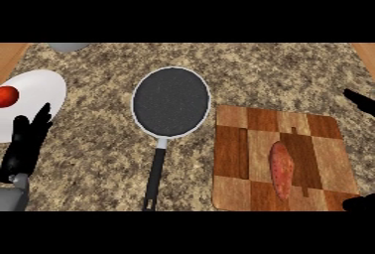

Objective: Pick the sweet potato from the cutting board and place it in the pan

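Black against the speckled stone, the left hand rests at the near left, fingers straight, pointing up and holding nothing; their tips overlap the near rim of a white plate. A red round item lies on the plate at the left edge of the view.

Of the right hand only two dark parts show at the right edge, so I cannot tell whether it is wide or closed.

Just left of it, the sweet potato lies lengthwise on the wooden cutting board, at about the board's middle, touched by neither hand. Left of the board sits the dark pan, with its handle pointing toward the near edge of the granite counter.
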Robot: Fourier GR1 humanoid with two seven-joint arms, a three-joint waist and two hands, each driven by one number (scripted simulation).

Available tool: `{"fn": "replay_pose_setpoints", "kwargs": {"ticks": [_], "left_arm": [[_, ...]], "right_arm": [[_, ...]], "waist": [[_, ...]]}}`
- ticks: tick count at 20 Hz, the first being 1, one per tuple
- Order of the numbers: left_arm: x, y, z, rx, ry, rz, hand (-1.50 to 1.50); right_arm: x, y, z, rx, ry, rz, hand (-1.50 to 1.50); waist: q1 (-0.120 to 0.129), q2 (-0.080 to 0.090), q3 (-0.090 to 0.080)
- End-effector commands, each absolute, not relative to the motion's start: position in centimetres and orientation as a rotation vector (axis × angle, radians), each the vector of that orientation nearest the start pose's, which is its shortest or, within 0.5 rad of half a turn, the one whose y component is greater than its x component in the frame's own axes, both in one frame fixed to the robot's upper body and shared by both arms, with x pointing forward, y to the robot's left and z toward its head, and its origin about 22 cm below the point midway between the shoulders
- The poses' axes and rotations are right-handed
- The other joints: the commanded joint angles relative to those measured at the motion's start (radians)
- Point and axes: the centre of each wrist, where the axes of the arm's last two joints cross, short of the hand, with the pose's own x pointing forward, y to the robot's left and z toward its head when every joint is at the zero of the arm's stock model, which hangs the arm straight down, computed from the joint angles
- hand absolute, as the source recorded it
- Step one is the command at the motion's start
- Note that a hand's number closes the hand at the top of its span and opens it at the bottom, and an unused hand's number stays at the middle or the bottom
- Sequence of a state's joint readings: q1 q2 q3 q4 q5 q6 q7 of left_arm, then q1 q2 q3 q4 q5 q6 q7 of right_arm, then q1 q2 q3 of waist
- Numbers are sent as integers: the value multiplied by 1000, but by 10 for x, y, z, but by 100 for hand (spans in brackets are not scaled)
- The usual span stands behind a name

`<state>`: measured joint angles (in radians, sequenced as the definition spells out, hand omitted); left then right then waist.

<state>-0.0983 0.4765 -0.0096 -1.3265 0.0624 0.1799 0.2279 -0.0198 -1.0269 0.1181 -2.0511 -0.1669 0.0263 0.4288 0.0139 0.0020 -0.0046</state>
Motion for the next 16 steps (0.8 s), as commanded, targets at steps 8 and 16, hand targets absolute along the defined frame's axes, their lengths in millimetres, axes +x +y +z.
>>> {"fn": "replay_pose_setpoints", "kwargs": {"ticks": [8, 16], "left_arm": [[274, 344, 6, 496, -1207, -125, 0], [284, 338, 11, 500, -1210, -93, 0]], "right_arm": [[234, -247, 185, -619, -1019, 1170, -150], [236, -217, 152, -611, -998, 1187, -150]], "waist": [[14, 4, 3], [-12, -2, 4]]}}
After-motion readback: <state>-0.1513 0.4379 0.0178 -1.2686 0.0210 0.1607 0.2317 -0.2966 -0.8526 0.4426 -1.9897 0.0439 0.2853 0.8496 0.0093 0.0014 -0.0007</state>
